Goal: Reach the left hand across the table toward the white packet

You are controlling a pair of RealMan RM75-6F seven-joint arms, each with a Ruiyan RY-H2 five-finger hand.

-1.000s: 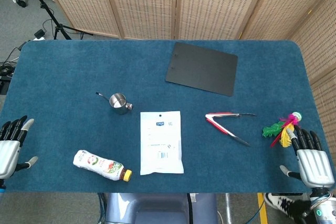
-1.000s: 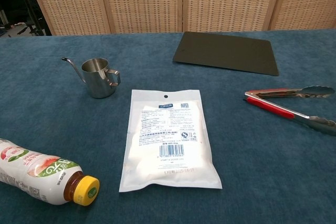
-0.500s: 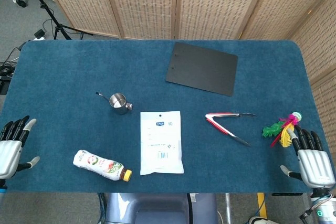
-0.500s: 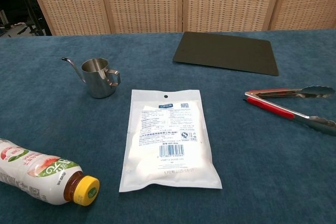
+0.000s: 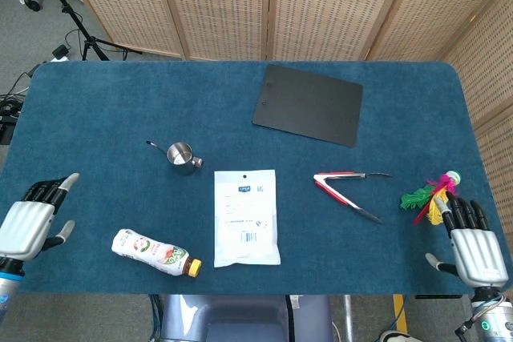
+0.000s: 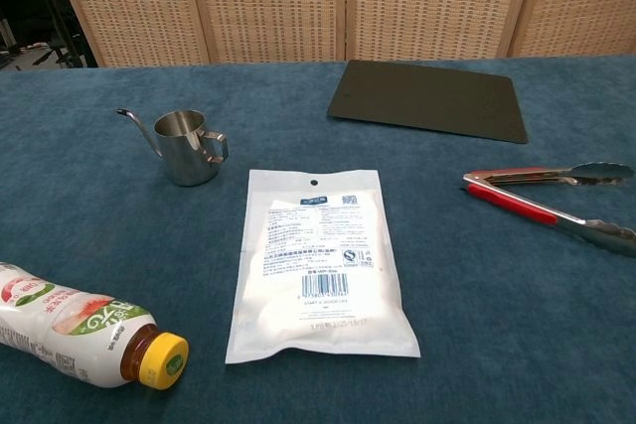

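Observation:
The white packet [image 5: 246, 216] lies flat near the table's front middle, label up; the chest view shows the white packet [image 6: 318, 260] close and whole. My left hand [image 5: 34, 222] hovers over the front left corner of the table, fingers apart and holding nothing, well left of the packet with a bottle between them. My right hand [image 5: 473, 244] stays at the front right edge, fingers apart and empty. Neither hand appears in the chest view.
A drink bottle [image 5: 155, 252] with a yellow cap lies on its side left of the packet. A small steel pitcher [image 5: 182, 157] stands behind it. Red tongs [image 5: 346, 190], a black clipboard [image 5: 309, 104] and a feathered toy [image 5: 430, 195] lie to the right.
My left hand has moved right and inward over the table's front left corner, turning its fingers toward the packet. The right hand has not moved.

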